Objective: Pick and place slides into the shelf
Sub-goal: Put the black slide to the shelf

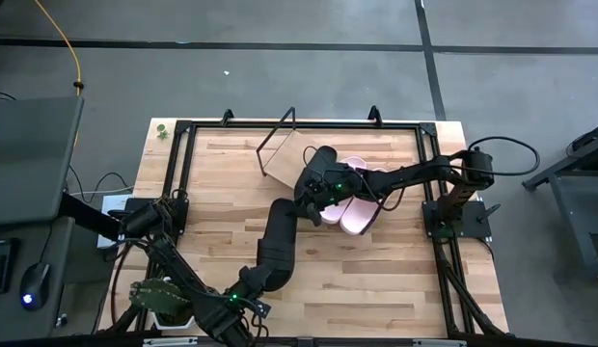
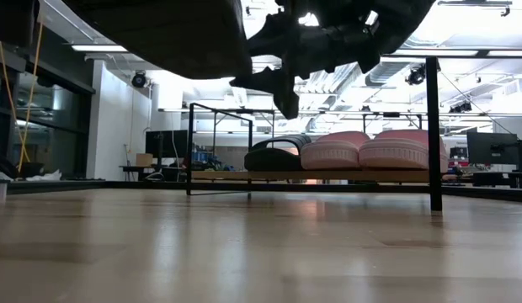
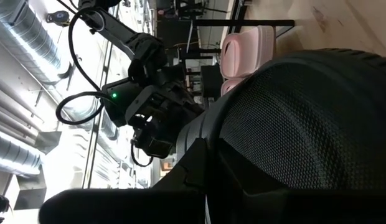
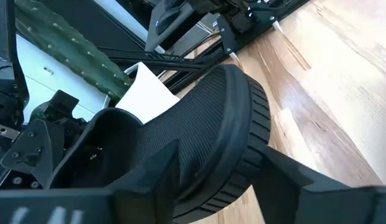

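High view: both grippers meet in front of the shelf. The left gripper is clenched on a black slide, and the right gripper straddles that same slide, its jaws parted around it. Pink slides rest on the shelf.

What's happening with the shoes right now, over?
Left hand shut on black slide, held aloft. Right hand at same slide. Pink pair, other black slide on shelf. Nothing seen blocking.
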Controlling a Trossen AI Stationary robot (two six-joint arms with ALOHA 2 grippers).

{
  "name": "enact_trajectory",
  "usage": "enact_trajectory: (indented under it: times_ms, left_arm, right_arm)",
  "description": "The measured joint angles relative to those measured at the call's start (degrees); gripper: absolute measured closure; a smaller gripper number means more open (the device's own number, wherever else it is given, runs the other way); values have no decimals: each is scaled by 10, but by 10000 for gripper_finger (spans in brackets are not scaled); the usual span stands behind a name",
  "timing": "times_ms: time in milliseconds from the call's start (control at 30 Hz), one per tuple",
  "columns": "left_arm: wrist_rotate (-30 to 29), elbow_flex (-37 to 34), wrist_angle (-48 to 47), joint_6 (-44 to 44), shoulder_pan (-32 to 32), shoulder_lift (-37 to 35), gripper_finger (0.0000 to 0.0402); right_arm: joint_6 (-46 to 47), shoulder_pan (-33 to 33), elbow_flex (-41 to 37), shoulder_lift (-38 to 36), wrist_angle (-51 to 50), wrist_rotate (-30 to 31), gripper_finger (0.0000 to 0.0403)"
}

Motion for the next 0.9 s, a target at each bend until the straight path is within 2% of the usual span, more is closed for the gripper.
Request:
enact_trajectory:
  times_ms: [200, 367, 500, 900]
  left_arm:
    - [8, 0, 0, 2, 0, 0, 401]
    - [11, 0, 0, 1, 0, 0, 401]
    - [15, 0, 0, -1, 1, 0, 389]
    - [54, 0, 2, -25, 23, 0, 305]
  right_arm:
    - [-15, 0, 0, 0, 0, 1, 303]
    - [-38, 0, 0, 0, 0, 10, 336]
    - [-42, 0, 0, 0, 0, 21, 344]
    - [-52, -5, 1, 0, -2, 30, 347]
